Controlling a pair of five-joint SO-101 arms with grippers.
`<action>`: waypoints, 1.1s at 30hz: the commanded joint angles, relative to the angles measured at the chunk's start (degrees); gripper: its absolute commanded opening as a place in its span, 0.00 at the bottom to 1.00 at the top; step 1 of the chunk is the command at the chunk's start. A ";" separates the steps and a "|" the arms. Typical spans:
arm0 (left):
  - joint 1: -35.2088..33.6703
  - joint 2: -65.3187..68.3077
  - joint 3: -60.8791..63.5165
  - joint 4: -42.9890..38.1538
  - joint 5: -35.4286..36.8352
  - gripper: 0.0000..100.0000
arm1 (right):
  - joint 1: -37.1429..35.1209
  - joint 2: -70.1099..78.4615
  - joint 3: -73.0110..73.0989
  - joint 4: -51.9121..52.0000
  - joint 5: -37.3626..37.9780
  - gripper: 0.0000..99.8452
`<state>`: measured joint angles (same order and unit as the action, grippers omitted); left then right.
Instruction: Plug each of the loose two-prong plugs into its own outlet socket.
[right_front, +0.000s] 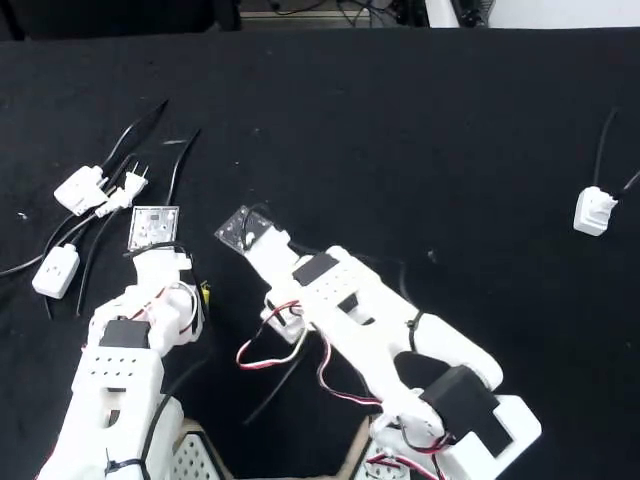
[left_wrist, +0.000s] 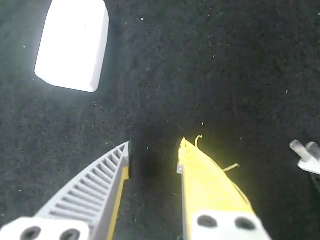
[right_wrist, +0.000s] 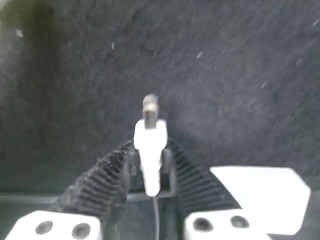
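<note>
My right gripper (right_wrist: 150, 152) is shut on a white two-prong plug (right_wrist: 149, 135), whose prongs point away over the black mat; in the high view this gripper (right_front: 244, 230) sits left of centre. My left gripper (right_front: 155, 230) is beside it, open and empty, its fingertips (left_wrist: 123, 150) just above the mat. Ahead of the left gripper lies a white outlet socket (left_wrist: 72, 45) (right_front: 80, 188). The prongs of the plug (left_wrist: 306, 155) (right_front: 132, 184) in my right gripper are to its side. A second white socket (right_front: 55, 270) rests at the left, and another white socket or plug (right_front: 595, 210) lies far right.
Black cords (right_front: 150, 120) trail from the left cluster over the black table (right_front: 400, 130). A cord (right_front: 605, 130) runs back from the far-right piece. A flat white shape (right_wrist: 265, 200) lies next to the right gripper. The arms' red and white wires (right_front: 270, 350) hang between them.
</note>
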<state>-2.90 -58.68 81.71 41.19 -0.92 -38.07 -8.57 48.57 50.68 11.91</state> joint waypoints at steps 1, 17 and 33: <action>-0.40 -0.62 -4.09 0.26 0.44 0.17 | -1.67 -0.31 -2.33 0.88 1.93 0.16; -0.40 -0.62 -4.09 0.26 0.44 0.17 | -1.41 -2.33 1.36 -1.93 4.22 0.01; -0.04 -0.70 -12.44 9.23 3.16 0.17 | -1.93 -21.41 14.46 -22.24 3.78 0.01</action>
<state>-2.90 -58.59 73.98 49.80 1.10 -38.95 -28.79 63.08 34.24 15.69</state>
